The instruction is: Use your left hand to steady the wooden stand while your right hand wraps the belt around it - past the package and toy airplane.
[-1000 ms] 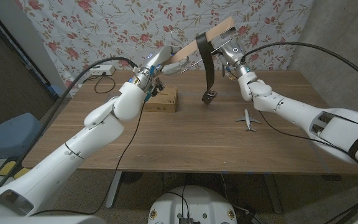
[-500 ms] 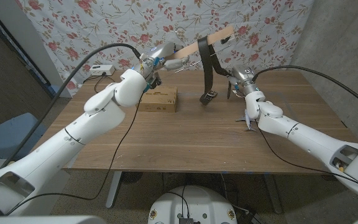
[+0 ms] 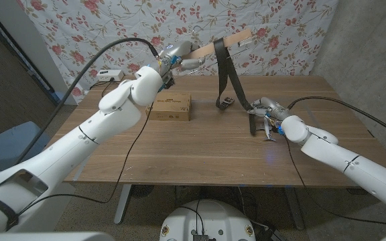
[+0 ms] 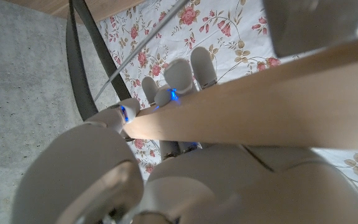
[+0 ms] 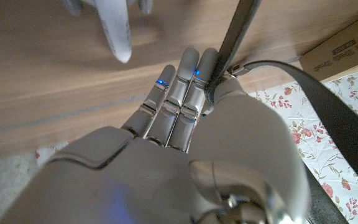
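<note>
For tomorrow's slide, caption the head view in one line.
Left hand holds the wooden stand aloft while right hand pulls the draped belt down beside the toy airplane.

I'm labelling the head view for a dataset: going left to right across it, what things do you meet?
White box at the wall → left robot hand on the wooden stand → cardboard package → belt → right robot hand → toy airplane.

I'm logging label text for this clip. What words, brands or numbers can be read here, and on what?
Cardboard package: dark print on its top face, too small and blurred to read.
Toy airplane, belt, wooden stand: no text visible.
Nothing legible in either wrist view.
</note>
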Motion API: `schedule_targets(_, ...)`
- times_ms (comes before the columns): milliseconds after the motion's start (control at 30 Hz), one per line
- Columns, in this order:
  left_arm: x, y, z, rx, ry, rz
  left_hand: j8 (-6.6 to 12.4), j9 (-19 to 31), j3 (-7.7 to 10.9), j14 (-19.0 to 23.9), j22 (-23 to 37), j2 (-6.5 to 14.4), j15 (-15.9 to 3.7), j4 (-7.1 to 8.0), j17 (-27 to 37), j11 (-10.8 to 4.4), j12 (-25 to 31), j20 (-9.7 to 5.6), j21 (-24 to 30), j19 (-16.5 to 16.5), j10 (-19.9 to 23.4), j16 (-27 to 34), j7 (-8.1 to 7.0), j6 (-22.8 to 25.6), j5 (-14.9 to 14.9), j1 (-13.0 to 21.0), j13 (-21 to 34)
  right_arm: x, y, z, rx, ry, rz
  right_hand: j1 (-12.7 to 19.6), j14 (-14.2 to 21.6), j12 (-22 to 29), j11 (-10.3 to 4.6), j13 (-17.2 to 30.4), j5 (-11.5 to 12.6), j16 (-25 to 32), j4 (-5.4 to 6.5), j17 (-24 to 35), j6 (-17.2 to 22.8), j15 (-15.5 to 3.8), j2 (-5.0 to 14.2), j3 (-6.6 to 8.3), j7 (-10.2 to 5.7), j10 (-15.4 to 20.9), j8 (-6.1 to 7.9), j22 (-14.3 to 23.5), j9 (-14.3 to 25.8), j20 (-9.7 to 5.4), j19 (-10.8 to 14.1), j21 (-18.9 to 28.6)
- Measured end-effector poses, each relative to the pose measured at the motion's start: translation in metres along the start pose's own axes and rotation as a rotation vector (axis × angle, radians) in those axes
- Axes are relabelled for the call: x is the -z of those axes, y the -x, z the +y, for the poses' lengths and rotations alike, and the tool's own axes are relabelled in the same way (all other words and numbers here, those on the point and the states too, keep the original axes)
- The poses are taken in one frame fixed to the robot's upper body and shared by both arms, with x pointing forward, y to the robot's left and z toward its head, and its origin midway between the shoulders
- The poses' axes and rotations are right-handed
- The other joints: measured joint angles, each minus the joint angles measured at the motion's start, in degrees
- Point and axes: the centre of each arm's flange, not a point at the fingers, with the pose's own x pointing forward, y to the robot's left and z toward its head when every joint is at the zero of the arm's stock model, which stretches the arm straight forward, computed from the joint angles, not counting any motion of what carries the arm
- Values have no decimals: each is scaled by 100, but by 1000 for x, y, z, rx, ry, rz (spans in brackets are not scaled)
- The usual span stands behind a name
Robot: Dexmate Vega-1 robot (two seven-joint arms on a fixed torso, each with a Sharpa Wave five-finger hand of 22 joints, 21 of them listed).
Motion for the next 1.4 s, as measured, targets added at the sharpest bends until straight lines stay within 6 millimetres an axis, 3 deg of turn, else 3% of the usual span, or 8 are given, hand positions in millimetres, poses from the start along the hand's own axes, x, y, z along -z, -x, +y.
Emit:
schedule_targets(400, -2, -15, -2, 15, -36, 5, 21, -7, 15, 0, -27, 23, 0, 15, 26, 0, 1, 0, 22, 0, 0, 0, 8, -9, -4, -24, 0, 25, 48, 2, -171, -312, -83, 23, -153, 0, 8, 95, 21, -90, -8, 54, 0, 32, 23, -38, 0, -53, 0, -27, 1, 10, -91, 44)
schedule_targets(600, -4, -22, -7, 33, -45, 4, 21, -34, 15, 0, -27, 9, 0, 15, 26, 0, 1, 0, 22, 0, 0, 0, 8, -10, -38, -39, 0, 29, 72, -12, -216, -469, -217, 38, -168, 0, 0, 132, 21, -133, 7, 80, 0, 47, 37, -54, 0, -61, 0, -27, 1, 10, -152, 44)
schedule_targets(833, -5, -27, -12, 43, -45, 3, 43, -34, 15, 0, -27, 8, 0, 15, 41, 1, 2, 0, 22, 0, 0, 0, 8, -10, -43, -39, 0, -10, 87, -25, -273, -536, -484, 77, -183, 0, -44, 115, 42, -133, 0, 107, 0, 62, 59, -62, 0, -36, -6, -53, 1, 10, -152, 83)
schedule_targets(867, -5, -27, -14, 64, -52, 7, 44, -34, 16, 0, -31, 8, 0, 15, 46, 1, 2, 0, 22, 0, 0, 0, 8, -11, -43, -38, 0, 9, 97, -46, -219, -539, -484, 77, -178, 0, -55, 115, 42, -133, 2, 113, 0, 62, 59, -64, 0, -25, -6, -53, 1, 11, -151, 105)
schedule_targets(900, -4, -28, -16, 70, -53, 8, 43, -34, 16, 0, -42, 8, 0, 15, 47, 1, 2, 0, 22, 0, 0, 0, 8, -11, -43, -38, 0, 7, 100, -53, -210, -539, -512, 77, -137, 0, -70, 115, 42, -133, 5, 127, 0, 45, 59, -90, 0, -9, -7, -53, 1, 23, -138, 126)
schedule_targets(1133, -4, -32, -23, 98, -55, 12, 65, -40, 15, 0, -54, 7, 0, 15, 43, 1, 3, 0, 22, 0, 0, 0, 0, -20, -49, -38, 0, -22, 113, -92, -223, -504, -765, 90, -57, 39, -94, 105, 42, -133, 8, 161, 0, 41, 60, -103, 0, 15, -28, -53, 1, 8, -108, 171)
schedule_targets(1200, -4, -32, -24, 100, -55, 12, 69, -60, 16, 0, -73, 7, 0, 15, 36, 1, 4, 0, 22, 0, 0, 0, 2, -18, -54, -38, 0, -25, 117, -92, -248, -499, -804, 90, -37, 40, -94, 105, 42, -133, 25, 186, 0, 21, 60, -120, 0, 15, -29, -53, 1, 8, -108, 171)
schedule_targets(1400, -4, -35, -29, 127, -61, 12, 86, -61, 16, 0, -74, 7, 0, 15, 52, 1, 4, 0, 66, 0, 1, 0, 12, -8, -55, -37, 0, -55, 116, -123, -291, -417, -981, 99, -37, 40, -93, 132, 42, -133, 9, 212, 0, 21, 68, -150, 0, 15, -50, -52, 3, 8, -108, 171)
